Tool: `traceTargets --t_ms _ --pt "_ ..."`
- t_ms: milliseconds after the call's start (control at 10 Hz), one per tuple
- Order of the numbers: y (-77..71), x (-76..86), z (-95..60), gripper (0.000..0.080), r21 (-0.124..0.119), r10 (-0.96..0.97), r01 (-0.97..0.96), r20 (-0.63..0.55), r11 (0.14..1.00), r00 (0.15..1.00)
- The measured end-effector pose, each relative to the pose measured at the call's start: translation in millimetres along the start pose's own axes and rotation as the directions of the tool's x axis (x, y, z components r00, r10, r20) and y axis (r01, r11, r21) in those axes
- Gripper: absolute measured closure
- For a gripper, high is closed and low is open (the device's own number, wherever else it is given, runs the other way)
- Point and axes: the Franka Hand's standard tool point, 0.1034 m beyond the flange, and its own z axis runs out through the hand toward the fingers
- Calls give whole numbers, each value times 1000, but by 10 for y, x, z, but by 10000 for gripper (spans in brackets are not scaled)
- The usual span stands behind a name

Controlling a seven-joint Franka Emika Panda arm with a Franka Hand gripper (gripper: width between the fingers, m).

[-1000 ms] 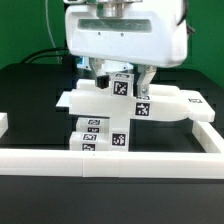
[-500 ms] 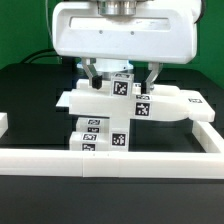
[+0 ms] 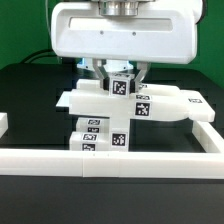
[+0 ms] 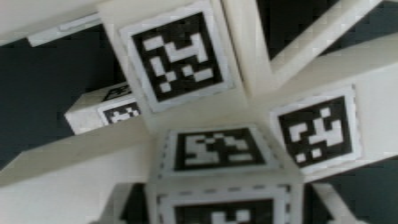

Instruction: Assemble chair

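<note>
The chair parts are white blocky pieces with black-and-white tags, stacked at the middle of the exterior view. A wide flat slab (image 3: pixel 88 100) lies across cube-ended blocks (image 3: pixel 100 136). A tagged cube-ended part (image 3: pixel 121 83) stands up from the slab. My gripper (image 3: pixel 120 74) hangs straight over it, its fingers closed in against the cube's two sides. In the wrist view the same cube (image 4: pixel 222 148) fills the space between the dark fingers (image 4: pixel 135 203) of my gripper (image 4: pixel 226 205). The arm's body is above the cube's top in the exterior view.
A long plain white border rail (image 3: pixel 110 160) runs along the front of the parts and turns back at the exterior view's right (image 3: pixel 214 128). The table (image 3: pixel 30 100) is black. More tagged faces of the parts (image 4: pixel 178 58) lie beyond the cube in the wrist view.
The fingers stood wide apart on either side of the cube before. They have now closed inward onto its sides. The gripper has turned, while the chair parts have stayed in place.
</note>
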Motion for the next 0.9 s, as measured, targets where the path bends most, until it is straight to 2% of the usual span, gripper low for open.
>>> traceTargets --t_ms 300,500,800,900 --pt "2 1 0 518 2 60 -60 1 998 998" --pt "39 10 2 518 14 245 -245 7 969 969" --pt "54 21 3 518 37 489 -490 23 871 872" --pt "49 21 1 518 40 582 -583 31 811 812"
